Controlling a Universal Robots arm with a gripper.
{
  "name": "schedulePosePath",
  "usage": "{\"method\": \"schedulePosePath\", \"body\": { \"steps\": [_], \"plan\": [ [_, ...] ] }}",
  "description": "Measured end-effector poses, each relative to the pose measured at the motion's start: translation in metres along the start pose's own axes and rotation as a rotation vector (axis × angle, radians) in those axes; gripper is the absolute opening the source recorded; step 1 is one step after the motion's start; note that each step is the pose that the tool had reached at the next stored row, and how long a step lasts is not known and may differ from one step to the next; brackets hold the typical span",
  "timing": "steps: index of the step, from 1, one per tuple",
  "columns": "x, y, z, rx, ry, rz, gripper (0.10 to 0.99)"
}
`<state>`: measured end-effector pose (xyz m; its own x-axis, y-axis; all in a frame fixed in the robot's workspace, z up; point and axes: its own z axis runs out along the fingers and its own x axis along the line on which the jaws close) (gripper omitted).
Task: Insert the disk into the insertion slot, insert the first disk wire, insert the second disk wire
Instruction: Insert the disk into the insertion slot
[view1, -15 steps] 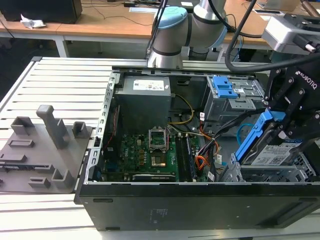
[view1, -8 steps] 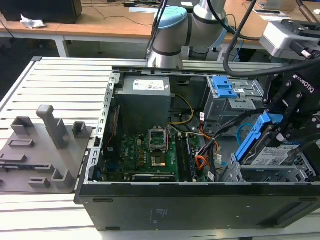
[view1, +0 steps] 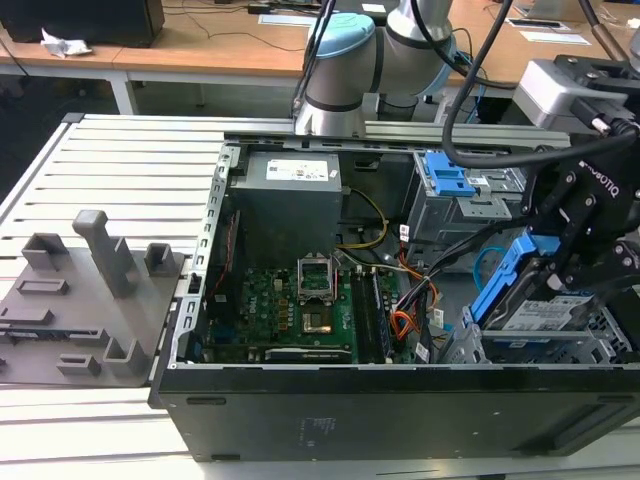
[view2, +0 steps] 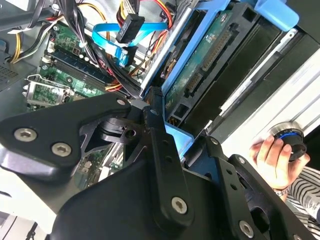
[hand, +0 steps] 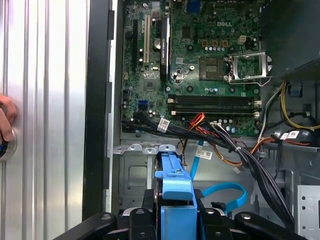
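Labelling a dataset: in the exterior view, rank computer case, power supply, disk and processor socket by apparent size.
1. computer case
2. power supply
3. disk, partly hidden, so unsure against the power supply
4. processor socket

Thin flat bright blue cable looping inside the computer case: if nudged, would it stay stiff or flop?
Probably floppy: the thin flat bright blue cable curves in a loose loop. Likely light, being so thin. Its small dark plug looks unattached, so that end may swing aside.
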<state>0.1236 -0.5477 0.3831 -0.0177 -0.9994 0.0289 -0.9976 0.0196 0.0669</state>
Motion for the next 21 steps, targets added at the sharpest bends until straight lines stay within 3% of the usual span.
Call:
{"method": "schedulePosePath", "body": {
  "steps": [10, 11, 14, 15, 16, 17, 21],
  "plan": [
    [-0.0001, -0.0003, 0.0031, 0.0, -0.0004, 0.0, 0.376],
    [-0.0001, -0.0003, 0.003, 0.0, -0.0001, 0.0, 0.439],
    [-0.0001, -0.0002, 0.0032, 0.0, 0.0, 0.0, 0.427],
    [-0.0001, -0.0002, 0.0032, 0.0, 0.0, 0.0, 0.294],
    [-0.0001, -0.0002, 0.0033, 0.0, 0.0, 0.0, 0.235],
    [-0.0001, -0.0002, 0.0033, 0.0, 0.0, 0.0, 0.118],
    [-0.0001, -0.0002, 0.0035, 0.0, 0.0, 0.0, 0.106]
  ]
}}
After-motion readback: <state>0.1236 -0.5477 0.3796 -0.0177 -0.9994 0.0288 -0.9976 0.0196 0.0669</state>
